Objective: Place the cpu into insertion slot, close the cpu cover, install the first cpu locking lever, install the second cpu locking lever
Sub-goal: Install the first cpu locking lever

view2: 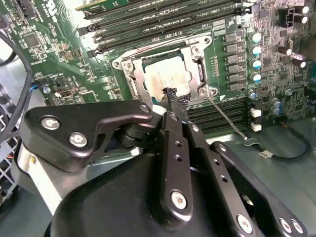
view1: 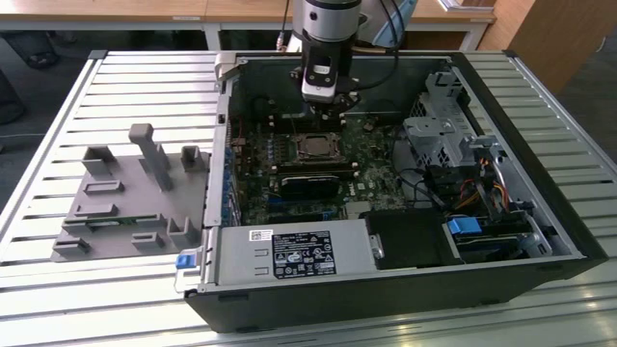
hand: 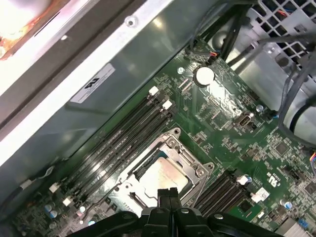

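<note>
The cpu (view2: 167,74) (hand: 165,174) lies flat in the insertion slot (view1: 314,147), its silvery face showing through the window of the cpu cover (view2: 134,79) (hand: 174,135), which lies down over it. My gripper (view2: 172,95) (hand: 168,194) (view1: 323,110) is shut with nothing between its fingers. Its tip hovers at the edge of the socket, just over the rim of the cpu. A thin metal locking lever (view2: 226,117) runs out from one socket corner along the green board.
Long black memory slots (view2: 163,15) (hand: 116,143) flank the socket on both sides. The open case (view1: 568,238) holds a drive cage and cables at the exterior view's right and a power supply (view1: 299,254) in front. A grey fixture (view1: 130,195) stands on the slatted table at the left.
</note>
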Available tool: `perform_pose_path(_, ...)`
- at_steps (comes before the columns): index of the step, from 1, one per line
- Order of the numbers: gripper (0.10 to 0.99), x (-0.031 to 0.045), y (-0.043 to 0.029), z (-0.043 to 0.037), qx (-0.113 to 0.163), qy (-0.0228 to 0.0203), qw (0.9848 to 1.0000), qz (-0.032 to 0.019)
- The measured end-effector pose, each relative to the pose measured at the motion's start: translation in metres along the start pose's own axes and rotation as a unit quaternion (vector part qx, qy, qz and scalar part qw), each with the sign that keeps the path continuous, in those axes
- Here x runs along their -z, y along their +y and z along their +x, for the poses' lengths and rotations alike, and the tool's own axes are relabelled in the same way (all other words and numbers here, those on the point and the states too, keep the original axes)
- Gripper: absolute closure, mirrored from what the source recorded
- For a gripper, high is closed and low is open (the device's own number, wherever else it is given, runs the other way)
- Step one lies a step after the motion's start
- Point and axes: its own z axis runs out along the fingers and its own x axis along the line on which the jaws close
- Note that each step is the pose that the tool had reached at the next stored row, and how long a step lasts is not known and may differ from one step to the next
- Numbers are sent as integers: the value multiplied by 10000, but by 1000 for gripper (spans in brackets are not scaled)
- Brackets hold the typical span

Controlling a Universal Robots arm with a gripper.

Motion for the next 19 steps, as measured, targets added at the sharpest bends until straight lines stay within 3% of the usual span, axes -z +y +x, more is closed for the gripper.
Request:
perform_pose_path(5,980,0,0,1,309,4,9995,-3)
perform_pose_path(10,980,-1,0,0,758,11,9971,-9)
perform_pose_path(15,980,-1,0,0,1213,19,9926,-15)
perform_pose_path(19,980,-1,0,0,1578,25,9875,-19)
